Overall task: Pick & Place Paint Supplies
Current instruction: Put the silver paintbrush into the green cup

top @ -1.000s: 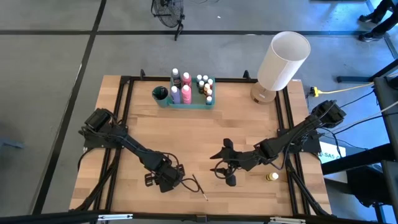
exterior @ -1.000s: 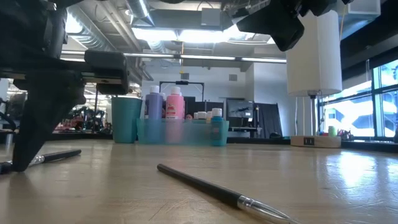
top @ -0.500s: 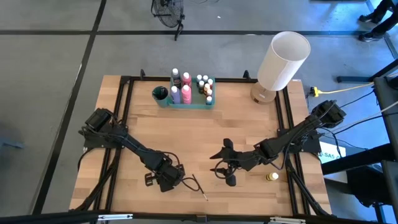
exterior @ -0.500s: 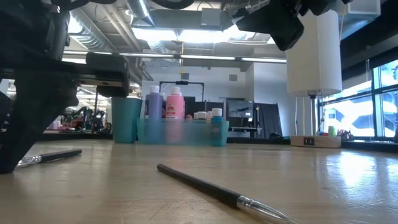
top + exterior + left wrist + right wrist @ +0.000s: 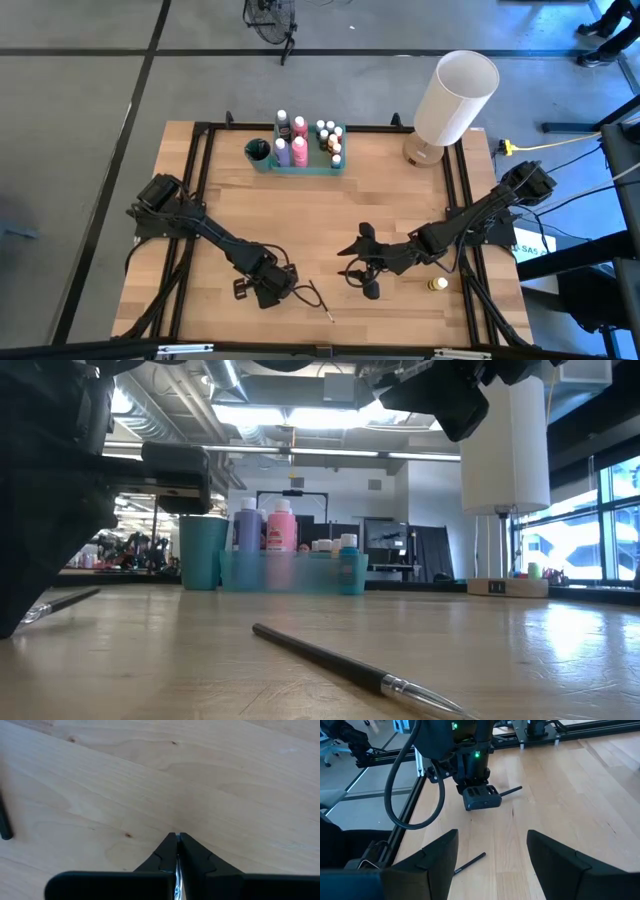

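Left tool: the left tool (image 5: pixel 270 292) is low over the bench (image 5: pixel 400 190) at about 7 o'clock, its jaws pressed together on a held paintbrush (image 5: pixel 60 601); a bright sliver shows between the tips in the left wrist view.
Held paintbrush: it sticks out of the closed jaws, with its free end slanting just above the wood.
Loose paintbrush: a second paintbrush (image 5: pixel 322 302) lies flat at about 6 o'clock, just beside the left tool.
Right tool: the right tool (image 5: pixel 358 262) hovers at about 5 o'clock, jaws spread wide, holding nothing.
Yellow bottle: a small yellow bottle (image 5: pixel 437 284) stands alone at about 4 o'clock.
Tray: the green tray (image 5: pixel 310 168) at about 12 o'clock holds the other bottles, with a teal cup (image 5: pixel 258 152) at its 9 o'clock side.
Handling, brush: probably very light, stiff and thin. It will likely roll or pivot in a pinch, so a hold near the middle of the handle looks safest.
Handling, bottle: likely light and hard, with smooth round sides and easy to tip. Grip the body below the cap.
Risk: the thin handle may slip out of closed tips.
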Tool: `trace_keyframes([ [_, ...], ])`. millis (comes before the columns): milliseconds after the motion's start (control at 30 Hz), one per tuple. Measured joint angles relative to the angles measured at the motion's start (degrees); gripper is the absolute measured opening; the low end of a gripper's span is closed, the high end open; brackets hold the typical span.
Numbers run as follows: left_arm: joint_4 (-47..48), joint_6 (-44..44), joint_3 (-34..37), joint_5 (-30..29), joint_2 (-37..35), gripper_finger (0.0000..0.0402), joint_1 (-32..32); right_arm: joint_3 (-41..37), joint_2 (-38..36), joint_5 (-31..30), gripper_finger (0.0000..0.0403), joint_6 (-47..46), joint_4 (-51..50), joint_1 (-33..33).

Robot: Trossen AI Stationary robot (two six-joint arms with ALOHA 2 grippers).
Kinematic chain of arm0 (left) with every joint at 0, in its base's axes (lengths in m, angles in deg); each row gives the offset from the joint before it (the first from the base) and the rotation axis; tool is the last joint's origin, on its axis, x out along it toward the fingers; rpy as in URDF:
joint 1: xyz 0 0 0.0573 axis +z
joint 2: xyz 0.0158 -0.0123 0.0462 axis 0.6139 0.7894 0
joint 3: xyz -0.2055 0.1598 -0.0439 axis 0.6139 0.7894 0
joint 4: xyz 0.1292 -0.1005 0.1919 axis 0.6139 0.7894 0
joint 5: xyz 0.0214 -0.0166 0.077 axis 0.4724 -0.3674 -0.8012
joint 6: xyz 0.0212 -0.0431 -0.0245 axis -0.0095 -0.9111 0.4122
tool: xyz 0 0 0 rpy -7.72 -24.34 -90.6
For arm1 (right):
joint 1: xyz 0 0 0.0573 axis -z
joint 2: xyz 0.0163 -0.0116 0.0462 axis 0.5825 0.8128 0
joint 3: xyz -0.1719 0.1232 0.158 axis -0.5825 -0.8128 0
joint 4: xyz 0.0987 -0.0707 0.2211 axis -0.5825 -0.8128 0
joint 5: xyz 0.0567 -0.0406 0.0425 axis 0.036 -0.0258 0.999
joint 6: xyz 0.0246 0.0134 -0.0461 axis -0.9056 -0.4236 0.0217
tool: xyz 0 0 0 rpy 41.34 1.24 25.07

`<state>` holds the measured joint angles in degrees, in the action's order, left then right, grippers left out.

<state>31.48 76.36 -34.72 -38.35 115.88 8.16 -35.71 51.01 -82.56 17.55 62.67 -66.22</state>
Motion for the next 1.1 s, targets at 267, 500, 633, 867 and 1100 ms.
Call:
trace_keyframes([
  [267, -0.4, -1.0, 0.0, -2.4, -1.3, 0.0003, -0.9, 0.0, 0.0, -0.2, 0.0241, 0.0, 0.0, 0.0],
  [500, 1.6, -1.6, -0.4, -7.9, -2.2, 0.0002, -2.1, 0.0, 0.0, -0.2, 0.0241, 0.1, -0.2, 0.0],
  [633, 1.7, -1.6, -0.6, -8.6, -2.4, 0.0002, -2.2, 0.0, 0.0, -0.2, 0.0241, 0.1, -0.2, 0.0],
  [867, 3.9, -3.5, -1.2, -10.8, -3.0, 0.0002, -2.4, 0.0, 0.0, -0.2, 0.0241, 0.1, -0.2, 0.0],
  [1100, 8.9, -4.1, -6.1, -16.8, -4.3, 0.0002, -3.3, 0.0, 0.0, -0.1, 0.0241, 0.0, -0.3, 0.0],
])
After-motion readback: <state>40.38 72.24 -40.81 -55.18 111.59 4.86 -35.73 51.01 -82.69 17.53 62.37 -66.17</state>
